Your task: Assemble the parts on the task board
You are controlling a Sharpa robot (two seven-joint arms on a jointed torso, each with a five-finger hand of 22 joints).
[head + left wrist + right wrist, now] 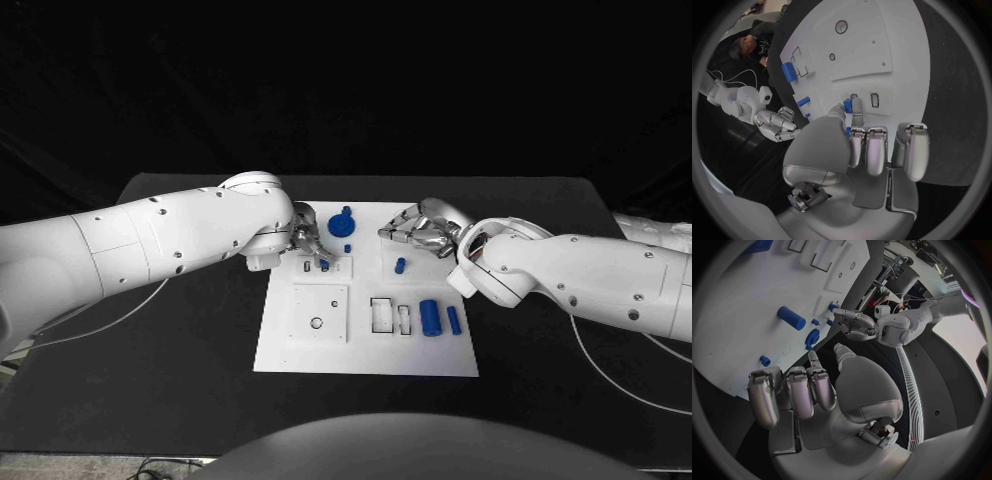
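The white task board point(368, 350) lies mid-table. My left hand point(306, 243) hovers over the board's far left part and pinches a small blue part point(848, 105) between thumb and finger, just above two small rectangular slots point(874, 100). My right hand point(418, 232) hangs over the board's far right corner with its fingers point(795, 392) curled in and nothing in them. Between the hands stands a round blue knob point(342, 224), with a small peg point(348, 248) below it. A blue peg point(400, 265) stands near the right hand.
A blue cylinder point(430, 317), a thin blue bar point(454, 320) and a small blue piece point(405, 318) lie at the board's right, beside rectangular recesses point(382, 314). A raised square plate point(319, 313) with a hole sits at the left. Cables point(116, 315) trail on the table.
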